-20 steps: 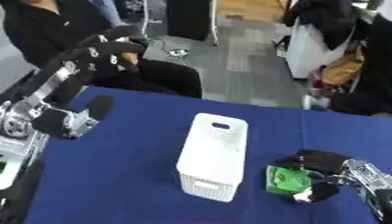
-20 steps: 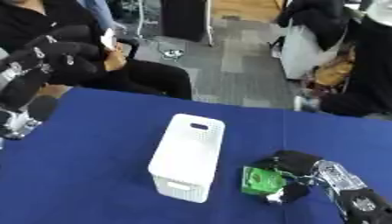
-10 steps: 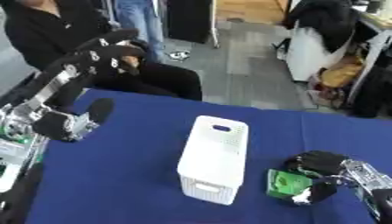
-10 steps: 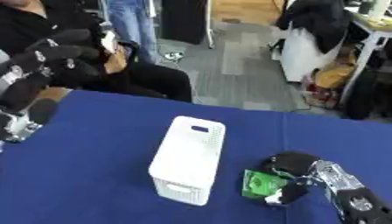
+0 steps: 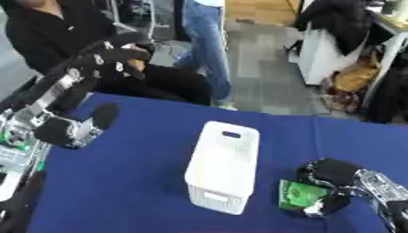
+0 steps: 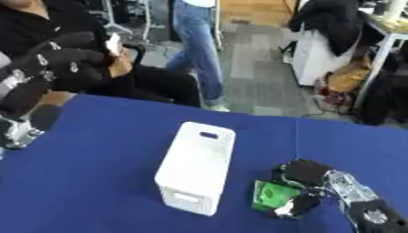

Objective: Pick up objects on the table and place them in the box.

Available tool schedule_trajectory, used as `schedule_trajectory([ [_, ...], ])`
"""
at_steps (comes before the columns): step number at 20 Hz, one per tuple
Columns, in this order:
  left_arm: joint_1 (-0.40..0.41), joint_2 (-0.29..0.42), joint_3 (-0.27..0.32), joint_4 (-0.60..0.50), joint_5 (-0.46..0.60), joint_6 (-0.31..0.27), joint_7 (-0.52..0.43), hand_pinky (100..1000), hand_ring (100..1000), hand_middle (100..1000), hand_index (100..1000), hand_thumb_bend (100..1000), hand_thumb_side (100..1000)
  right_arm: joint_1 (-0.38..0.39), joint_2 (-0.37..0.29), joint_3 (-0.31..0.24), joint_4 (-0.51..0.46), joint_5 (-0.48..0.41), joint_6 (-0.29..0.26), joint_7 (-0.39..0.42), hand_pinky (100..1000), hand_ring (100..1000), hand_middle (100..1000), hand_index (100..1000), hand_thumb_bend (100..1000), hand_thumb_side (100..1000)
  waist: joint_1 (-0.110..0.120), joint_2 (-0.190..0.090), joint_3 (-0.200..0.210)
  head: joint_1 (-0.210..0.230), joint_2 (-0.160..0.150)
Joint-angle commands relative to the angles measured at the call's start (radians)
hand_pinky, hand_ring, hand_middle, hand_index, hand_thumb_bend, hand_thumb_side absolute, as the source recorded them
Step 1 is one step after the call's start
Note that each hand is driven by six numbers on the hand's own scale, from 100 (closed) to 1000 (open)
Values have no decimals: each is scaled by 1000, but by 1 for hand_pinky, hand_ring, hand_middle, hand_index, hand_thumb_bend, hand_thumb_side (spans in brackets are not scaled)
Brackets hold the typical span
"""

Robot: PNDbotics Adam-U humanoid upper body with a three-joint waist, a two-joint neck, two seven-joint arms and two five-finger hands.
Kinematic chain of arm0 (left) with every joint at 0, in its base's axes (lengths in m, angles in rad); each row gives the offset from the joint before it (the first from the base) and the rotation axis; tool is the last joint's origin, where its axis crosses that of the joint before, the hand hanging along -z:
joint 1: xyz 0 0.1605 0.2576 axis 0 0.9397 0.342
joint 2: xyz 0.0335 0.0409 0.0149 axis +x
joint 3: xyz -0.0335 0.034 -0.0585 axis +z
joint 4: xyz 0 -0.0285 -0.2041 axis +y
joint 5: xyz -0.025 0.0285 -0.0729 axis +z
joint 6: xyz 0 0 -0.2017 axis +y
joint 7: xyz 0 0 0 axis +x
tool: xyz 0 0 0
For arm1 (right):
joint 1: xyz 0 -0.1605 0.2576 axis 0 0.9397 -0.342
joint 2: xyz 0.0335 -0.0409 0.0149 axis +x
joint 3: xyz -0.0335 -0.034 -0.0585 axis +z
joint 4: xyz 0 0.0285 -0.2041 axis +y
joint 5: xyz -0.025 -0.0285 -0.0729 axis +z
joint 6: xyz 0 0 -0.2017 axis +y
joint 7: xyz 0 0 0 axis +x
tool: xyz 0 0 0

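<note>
The robot's right hand had its fingers curled around a green packet low on the blue surface, just beside the right side of the white box, which stood upright mid-surface. The left hand hung raised at the far left edge, its fingers open and holding nothing.

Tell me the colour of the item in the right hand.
Green, the item held by the right hand; left eye view shows it best.
</note>
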Motion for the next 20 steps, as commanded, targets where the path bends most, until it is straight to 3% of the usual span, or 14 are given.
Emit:
schedule_trajectory([
  [1,-15,10,1,-7,3,-6,-8,700,899,976,929,100,679,-1,-13,6,-8,31,9,-75,100,194,144,283,626,808,4,-6,-2,-2,-9],
  [3,-15,10,1,-7,4,-7,-8,701,899,976,929,100,679,0,-9,5,-7,49,24,-125,100,118,100,243,595,711,5,-6,-2,-1,-9],
  [6,-16,10,0,-7,4,-7,-10,701,899,976,929,100,679,0,0,0,-4,65,49,-207,100,100,100,197,543,691,5,-5,-2,-1,-9],
  [8,-16,9,0,-6,5,-7,-11,701,899,976,929,100,679,1,6,-4,3,65,60,-262,100,100,100,190,625,712,5,-5,-2,-1,-9],
  [12,-17,8,-1,-6,6,-7,-13,701,898,976,929,100,679,7,12,-19,33,46,55,-321,100,100,100,191,678,717,5,-6,-2,1,-11],
  [15,-16,8,-1,-6,7,-8,-14,701,898,976,930,100,678,12,10,-36,55,-4,39,-289,100,100,100,193,649,721,6,-6,-3,4,-15],
  [20,-14,10,-2,-5,7,-9,-16,701,898,976,929,100,678,6,-10,-56,19,-200,34,-162,100,100,100,191,545,729,6,-8,-4,12,-21],
])
